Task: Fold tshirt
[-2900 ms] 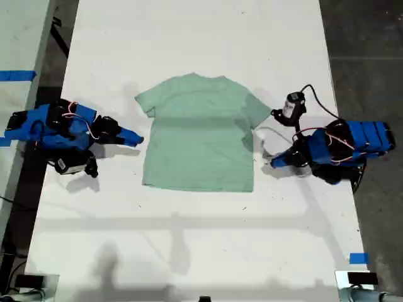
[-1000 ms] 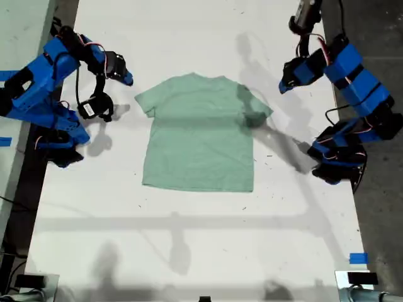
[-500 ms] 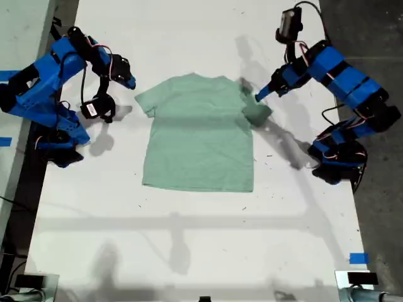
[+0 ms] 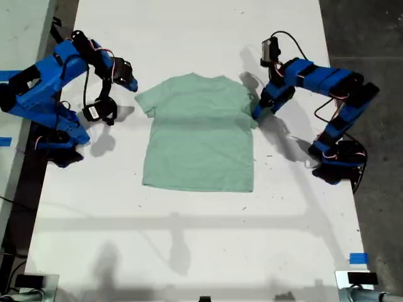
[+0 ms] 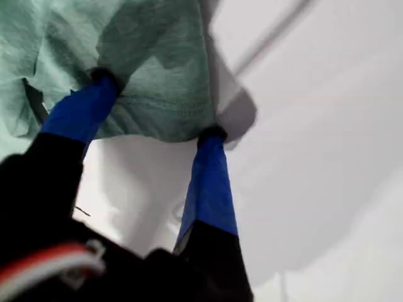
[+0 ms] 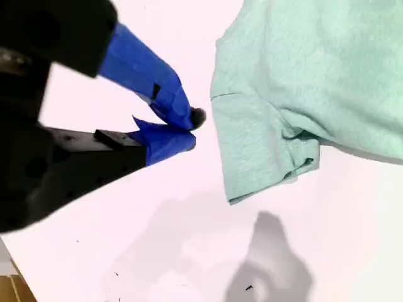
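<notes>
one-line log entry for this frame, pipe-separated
step: sleeve pickup | tshirt: flat on table | my first gripper: open, straddling sleeve edge | my second gripper: shut, empty, beside the other sleeve

One tshirt [image 4: 200, 139] lies on one white bench [image 4: 189, 245]. Two blue arms work there, each with one hand: my first hand [image 5: 154, 107] and my second hand [image 6: 189, 129]. Three blue tape pieces show: two at the left and one at the right.

Tshirt [image 4: 200, 138] flat on white table [image 4: 189, 239], arms flanking.
</notes>
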Available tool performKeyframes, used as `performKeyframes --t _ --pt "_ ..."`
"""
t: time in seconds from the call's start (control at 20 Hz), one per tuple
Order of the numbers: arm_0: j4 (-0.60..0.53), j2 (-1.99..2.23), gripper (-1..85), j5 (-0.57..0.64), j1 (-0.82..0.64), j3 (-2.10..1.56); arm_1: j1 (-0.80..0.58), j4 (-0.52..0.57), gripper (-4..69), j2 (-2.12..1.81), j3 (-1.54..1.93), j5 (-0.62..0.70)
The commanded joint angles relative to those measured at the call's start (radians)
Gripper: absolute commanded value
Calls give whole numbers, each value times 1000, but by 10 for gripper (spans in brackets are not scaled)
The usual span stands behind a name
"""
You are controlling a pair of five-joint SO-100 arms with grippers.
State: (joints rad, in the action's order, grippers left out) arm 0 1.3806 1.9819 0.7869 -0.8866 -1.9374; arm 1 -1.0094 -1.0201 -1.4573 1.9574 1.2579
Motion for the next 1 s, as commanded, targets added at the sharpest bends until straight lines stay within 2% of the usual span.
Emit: performKeyframes --t 0.0,0.05,0.1,0.15,0.4,0.6,0.85,0.95 --pt "-31 9 10 -11 11 -3 -20 -5 98 9 -78 28" --pt "-38 9 10 -11 11 -9 -23 -12 14 18 -91 31" --pt "-43 9 10 -11 14 -12 -23 -25 -5 29 -107 48" --pt "-43 9 10 -11 14 -12 -25 -38 -5 40 -124 49" --pt "-43 41 10 -14 17 -26 -37 -239 -11 -58 -213 77" --pt "-49 75 8 -18 3 -40 118 -422 -11 -147 -469 -31" --pt "-67 69 8 -28 12 -37 350 -468 -11 178 -985 -204" --pt "-72 64 8 -34 18 -37 410 -413 -11 318 -1104 -250"
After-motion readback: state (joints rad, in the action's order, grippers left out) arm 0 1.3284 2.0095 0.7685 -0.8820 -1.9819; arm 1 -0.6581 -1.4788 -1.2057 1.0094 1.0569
